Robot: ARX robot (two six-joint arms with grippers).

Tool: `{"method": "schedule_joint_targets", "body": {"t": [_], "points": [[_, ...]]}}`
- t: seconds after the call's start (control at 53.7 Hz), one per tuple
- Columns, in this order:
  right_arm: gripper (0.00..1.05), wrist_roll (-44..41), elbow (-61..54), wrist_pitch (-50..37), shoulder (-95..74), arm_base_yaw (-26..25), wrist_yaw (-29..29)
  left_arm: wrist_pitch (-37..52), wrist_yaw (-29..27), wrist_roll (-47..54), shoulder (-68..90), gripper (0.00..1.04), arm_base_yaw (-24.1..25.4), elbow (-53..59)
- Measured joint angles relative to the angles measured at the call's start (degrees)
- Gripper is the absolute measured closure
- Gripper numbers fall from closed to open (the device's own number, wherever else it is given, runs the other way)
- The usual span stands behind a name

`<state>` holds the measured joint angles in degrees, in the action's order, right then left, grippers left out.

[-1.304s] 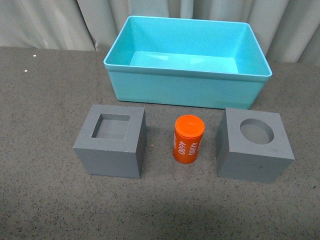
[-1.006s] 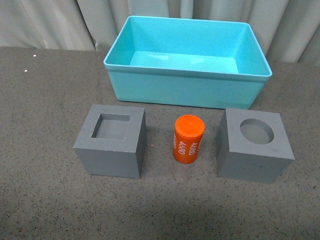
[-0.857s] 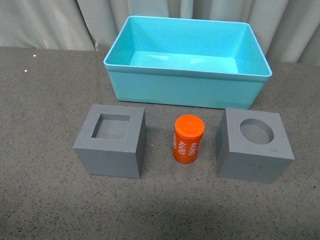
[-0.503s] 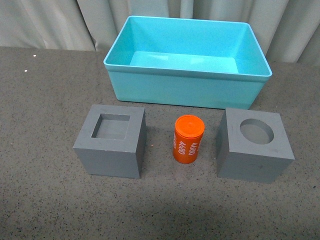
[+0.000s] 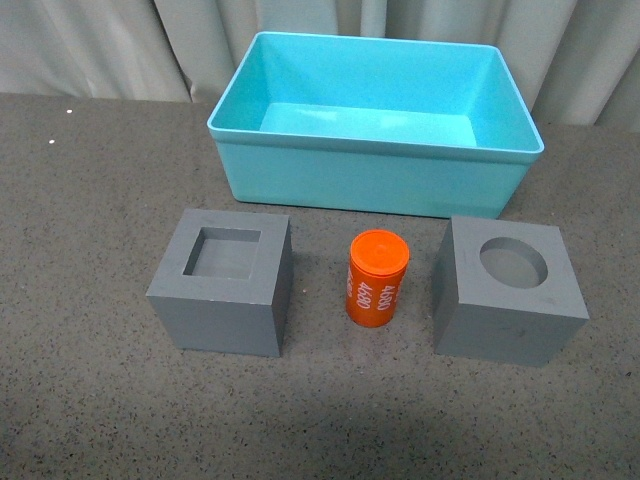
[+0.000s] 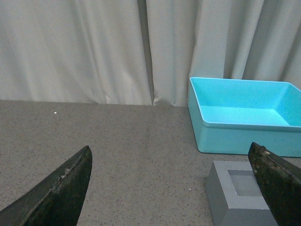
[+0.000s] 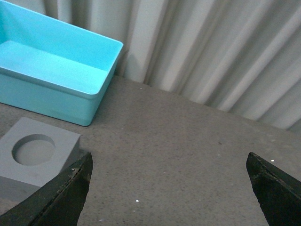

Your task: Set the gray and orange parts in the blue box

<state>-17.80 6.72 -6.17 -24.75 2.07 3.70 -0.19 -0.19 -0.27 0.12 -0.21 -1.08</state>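
In the front view the blue box (image 5: 375, 180) stands empty at the back of the table. In front of it, in a row, are a gray cube with a square recess (image 5: 222, 282), the orange cylinder (image 5: 377, 278) printed "4680", and a gray cube with a round recess (image 5: 508, 290). Neither arm shows in the front view. My left gripper (image 6: 171, 188) is open over bare table, with the square-recess cube (image 6: 237, 197) by one finger and the box (image 6: 244, 115) beyond. My right gripper (image 7: 169, 188) is open, empty, beside the round-recess cube (image 7: 35, 155).
The table top (image 5: 90, 180) is dark gray and speckled. A pale curtain (image 5: 100, 45) hangs along its far edge, right behind the box. Bare table surface lies to the left of the square-recess cube and to the right of the round-recess cube.
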Motion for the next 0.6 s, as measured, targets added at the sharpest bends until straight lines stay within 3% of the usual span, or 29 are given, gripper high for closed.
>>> {"method": "schedule_joint_targets", "body": {"t": [0.242, 0.596], "points": [[0.1, 12.1, 10.1, -5.6, -35.5, 5.3, -2.4, 0.0, 0.0, 0.0, 0.0, 0.07, 0.0, 0.0], [0.1, 21.6, 23.9, -4.4, -63.5, 9.0, -2.7, 0.0, 0.0, 0.0, 0.0, 0.07, 0.0, 0.0]]}}
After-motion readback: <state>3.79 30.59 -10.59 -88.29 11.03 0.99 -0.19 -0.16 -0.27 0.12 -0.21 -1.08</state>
